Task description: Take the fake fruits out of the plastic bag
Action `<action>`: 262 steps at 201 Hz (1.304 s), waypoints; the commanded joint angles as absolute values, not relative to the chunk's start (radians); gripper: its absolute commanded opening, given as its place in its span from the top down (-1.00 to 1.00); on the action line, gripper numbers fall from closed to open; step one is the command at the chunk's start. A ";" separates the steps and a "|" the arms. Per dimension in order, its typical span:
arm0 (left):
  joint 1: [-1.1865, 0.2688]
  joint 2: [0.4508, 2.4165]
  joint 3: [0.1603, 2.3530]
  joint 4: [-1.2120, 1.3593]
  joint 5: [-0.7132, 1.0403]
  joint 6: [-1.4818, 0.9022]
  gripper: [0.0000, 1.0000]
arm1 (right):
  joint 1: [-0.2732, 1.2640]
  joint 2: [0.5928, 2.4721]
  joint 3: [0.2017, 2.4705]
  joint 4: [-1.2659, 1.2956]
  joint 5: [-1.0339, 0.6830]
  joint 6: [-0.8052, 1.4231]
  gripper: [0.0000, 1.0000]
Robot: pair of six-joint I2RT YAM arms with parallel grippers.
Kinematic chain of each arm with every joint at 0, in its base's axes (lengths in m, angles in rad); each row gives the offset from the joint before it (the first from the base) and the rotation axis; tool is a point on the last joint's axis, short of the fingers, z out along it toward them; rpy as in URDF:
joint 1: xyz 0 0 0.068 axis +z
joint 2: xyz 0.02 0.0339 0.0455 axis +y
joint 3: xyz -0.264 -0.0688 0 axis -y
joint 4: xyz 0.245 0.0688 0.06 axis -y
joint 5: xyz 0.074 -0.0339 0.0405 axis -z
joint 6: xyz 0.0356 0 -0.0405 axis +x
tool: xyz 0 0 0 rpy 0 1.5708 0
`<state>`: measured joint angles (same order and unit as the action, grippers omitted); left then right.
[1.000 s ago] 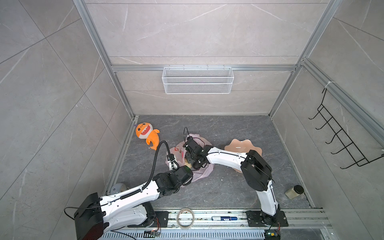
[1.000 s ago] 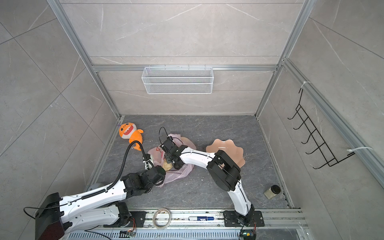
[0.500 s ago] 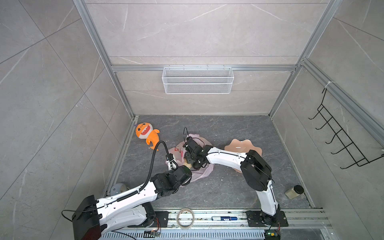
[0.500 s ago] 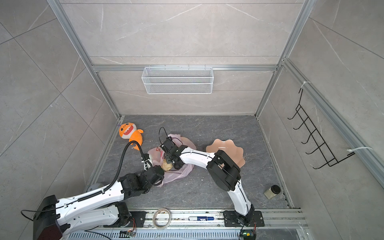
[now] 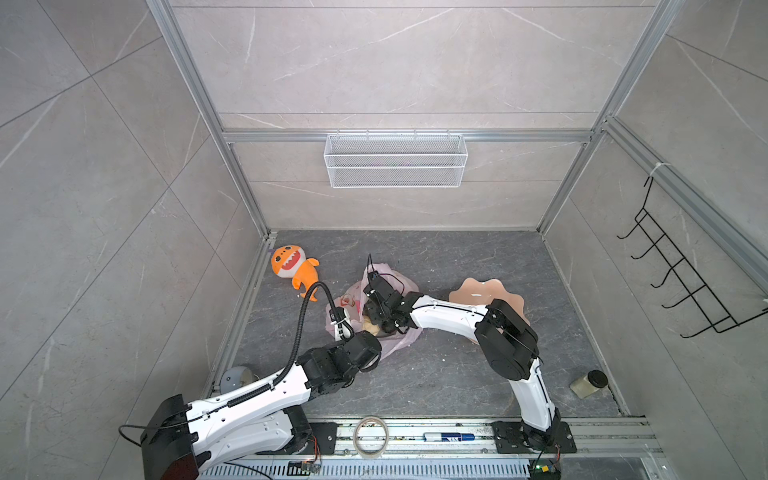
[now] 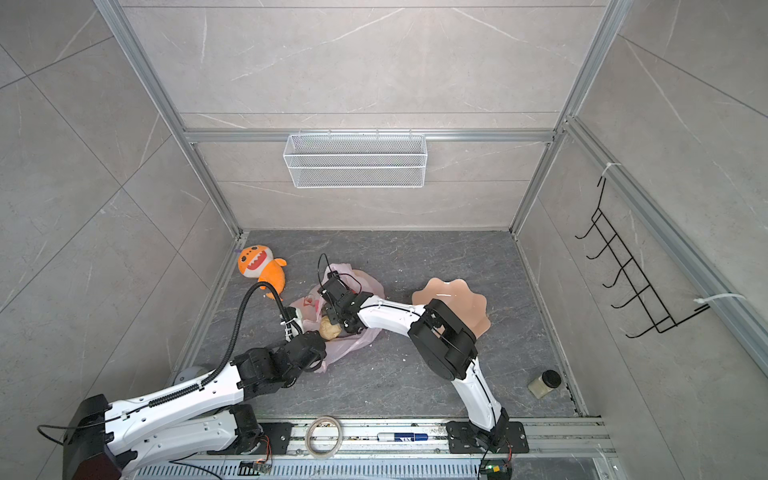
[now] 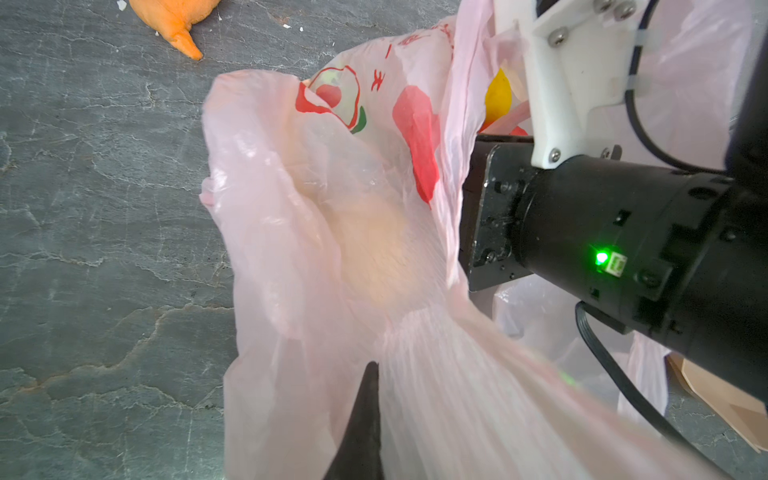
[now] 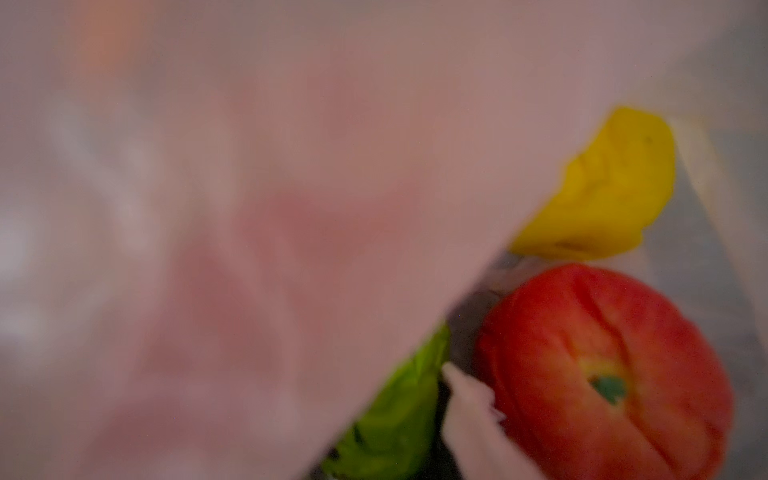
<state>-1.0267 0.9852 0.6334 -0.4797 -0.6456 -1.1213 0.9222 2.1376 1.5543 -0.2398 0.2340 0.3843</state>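
Little moved: left jaws stayed clenched on plastic bag (image 7: pixel 332 208), pulling it tight; right jaws dug inside bag, hidden, could not tell grip. In bag on desk (image 5: pixel 436 374) stayed red apple (image 8: pixel 602 374), yellow fruit (image 8: pixel 602 195), cream lump (image 6: pixel 329 328). No fruit out yet.

Counted on the desk (image 5: pixel 457 374) were one pink plastic bag (image 5: pixel 397 343), one orange plush shark (image 5: pixel 291 266), one peach scalloped bowl (image 5: pixel 486 291), one dark-lidded jar (image 5: pixel 588 384) and one grey domed object (image 5: pixel 232 376). Fake fruits that showed in the bag numbered four: one red apple (image 8: pixel 602 374), one yellow piece (image 8: pixel 602 195), one green piece (image 8: pixel 395 415) and one cream lumpy piece (image 6: pixel 329 328). The front rail carried one tape roll (image 5: pixel 371 436) and one marker pen (image 5: pixel 449 436), the walls bore one white wire basket (image 5: pixel 395 166) and one black hook rack (image 5: pixel 685 264), and robot arms numbered two, the left arm (image 5: pixel 257 399) and the right arm (image 5: pixel 449 318).
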 commanded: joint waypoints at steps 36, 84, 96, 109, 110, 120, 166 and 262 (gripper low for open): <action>-1.020 0.991 0.650 -0.492 -0.673 -1.093 1.00 | 0.920 2.059 1.511 -0.243 0.208 0.355 0.55; -0.996 1.018 0.678 -0.490 -0.692 -1.057 1.00 | 0.921 1.967 1.484 -0.281 0.153 0.351 0.60; -0.986 1.022 0.684 -0.485 -0.695 -1.038 1.00 | 0.921 1.936 1.471 -0.290 0.138 0.350 0.61; -0.966 1.017 0.689 -0.482 -0.696 -1.018 1.00 | 0.921 1.907 1.461 -0.305 0.117 0.351 0.61; -0.964 1.017 0.689 -0.480 -0.695 -1.018 1.00 | 0.921 1.906 1.461 -0.307 0.116 0.351 0.61; -0.941 1.007 0.691 -0.469 -0.685 -0.996 1.00 | 0.921 1.886 1.454 -0.326 0.103 0.353 0.61; -0.885 0.987 0.695 -0.413 -0.647 -0.932 1.00 | 0.922 1.772 1.396 -0.370 0.059 0.365 0.63; -0.885 1.029 0.670 -0.350 -0.595 -0.945 1.00 | 0.923 1.594 1.336 -0.414 -0.013 0.390 0.63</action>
